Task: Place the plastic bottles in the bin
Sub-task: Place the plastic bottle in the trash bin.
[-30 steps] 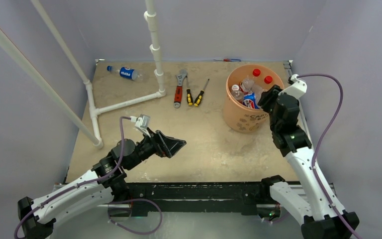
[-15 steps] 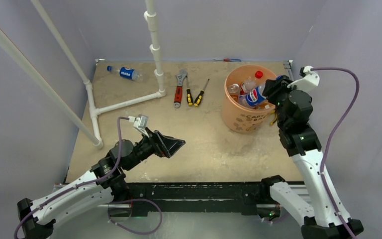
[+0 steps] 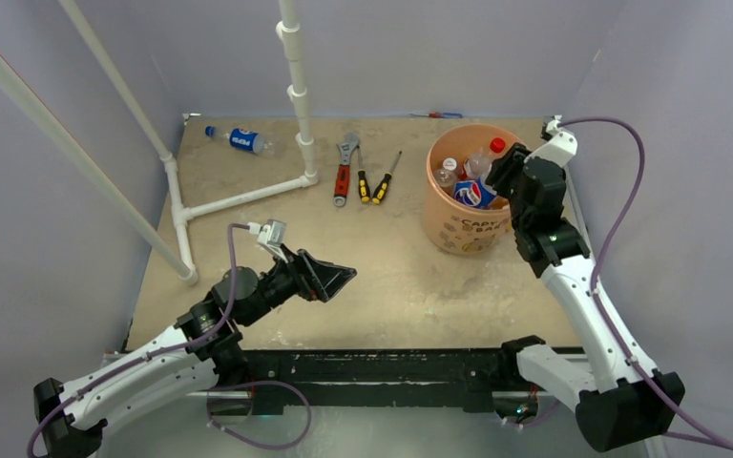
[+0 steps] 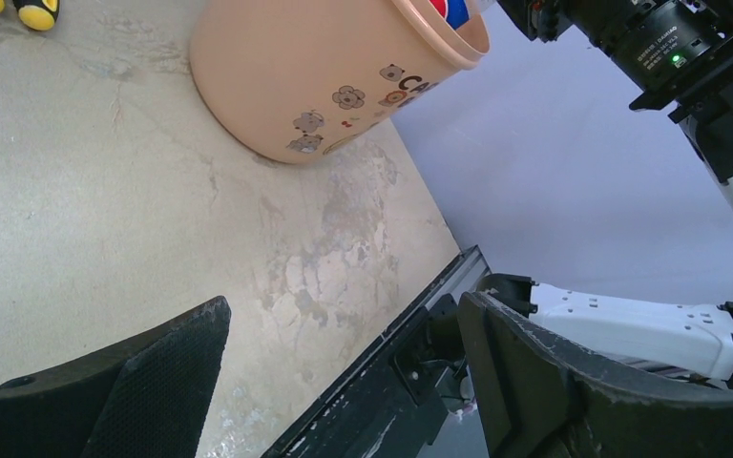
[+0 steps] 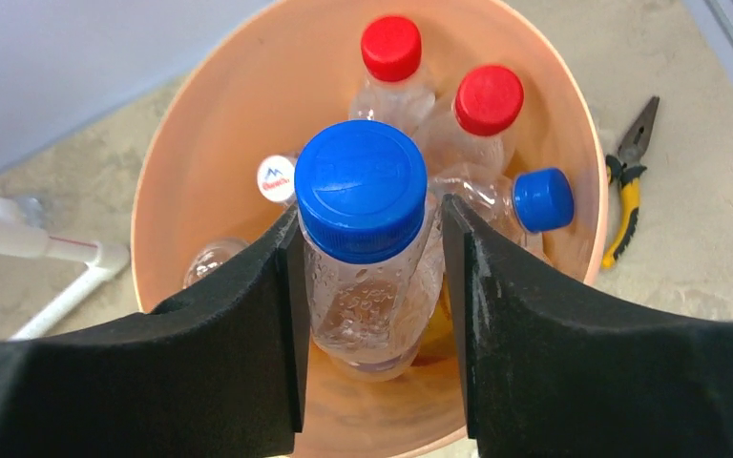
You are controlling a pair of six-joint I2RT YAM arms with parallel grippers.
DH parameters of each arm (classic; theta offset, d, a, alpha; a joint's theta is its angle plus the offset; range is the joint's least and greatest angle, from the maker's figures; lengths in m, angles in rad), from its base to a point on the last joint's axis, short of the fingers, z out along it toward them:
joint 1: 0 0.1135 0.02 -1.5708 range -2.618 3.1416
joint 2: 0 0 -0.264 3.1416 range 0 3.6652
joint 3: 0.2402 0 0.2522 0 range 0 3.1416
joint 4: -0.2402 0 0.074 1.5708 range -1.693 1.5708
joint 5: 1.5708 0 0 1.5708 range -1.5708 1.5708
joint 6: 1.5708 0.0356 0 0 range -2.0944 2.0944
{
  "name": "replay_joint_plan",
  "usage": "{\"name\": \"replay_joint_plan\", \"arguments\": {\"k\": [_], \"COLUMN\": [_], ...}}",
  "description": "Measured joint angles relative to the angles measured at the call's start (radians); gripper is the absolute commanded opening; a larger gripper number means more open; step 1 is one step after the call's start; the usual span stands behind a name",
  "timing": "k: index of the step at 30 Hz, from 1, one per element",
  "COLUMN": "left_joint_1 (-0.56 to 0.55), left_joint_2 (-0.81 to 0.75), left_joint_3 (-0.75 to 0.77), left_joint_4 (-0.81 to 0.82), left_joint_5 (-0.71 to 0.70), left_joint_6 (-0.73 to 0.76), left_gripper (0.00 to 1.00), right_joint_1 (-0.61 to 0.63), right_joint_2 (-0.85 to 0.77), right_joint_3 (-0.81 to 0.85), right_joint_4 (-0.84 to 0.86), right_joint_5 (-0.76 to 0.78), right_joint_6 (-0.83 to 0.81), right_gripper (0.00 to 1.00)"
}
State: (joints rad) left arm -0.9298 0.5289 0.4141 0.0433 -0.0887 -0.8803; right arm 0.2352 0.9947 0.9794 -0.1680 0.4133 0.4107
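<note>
Pepsi bottle [image 3: 468, 194], blue-capped, is clamped in the right claw [image 5: 370, 224], the orange bin [image 5: 191, 172] just beneath it. Left claw [image 4: 344, 324] gapes wide.

We see the round orange bin [image 3: 458, 229] standing upright, open at the top. Several clear bottles [image 5: 410, 95] sit inside, with red, blue and white caps. A blue-capped bottle [image 5: 367, 239] is held over its mouth. One Pepsi bottle [image 3: 239, 139] lies on its side, well apart.
</note>
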Motion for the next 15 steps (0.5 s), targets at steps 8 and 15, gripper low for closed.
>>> {"name": "replay_joint_plan", "arguments": {"k": [8, 15], "left_joint_1": [0.0, 0.0], "left_joint_2": [0.022, 0.03], "left_joint_3": [0.0, 0.0], "left_joint_4": [0.0, 0.0], "left_joint_5": [-0.001, -0.002], "left_joint_6": [0.0, 0.0], "left_gripper": [0.88, 0.88], "right_joint_1": [0.0, 0.0], "right_joint_2": [-0.038, -0.142], "right_joint_3": [0.003, 0.116], "right_joint_4": [-0.063, -0.138], "right_joint_5": [-0.013, 0.0], "right_joint_6": [-0.006, -0.014], "right_gripper": [0.99, 0.97]}}
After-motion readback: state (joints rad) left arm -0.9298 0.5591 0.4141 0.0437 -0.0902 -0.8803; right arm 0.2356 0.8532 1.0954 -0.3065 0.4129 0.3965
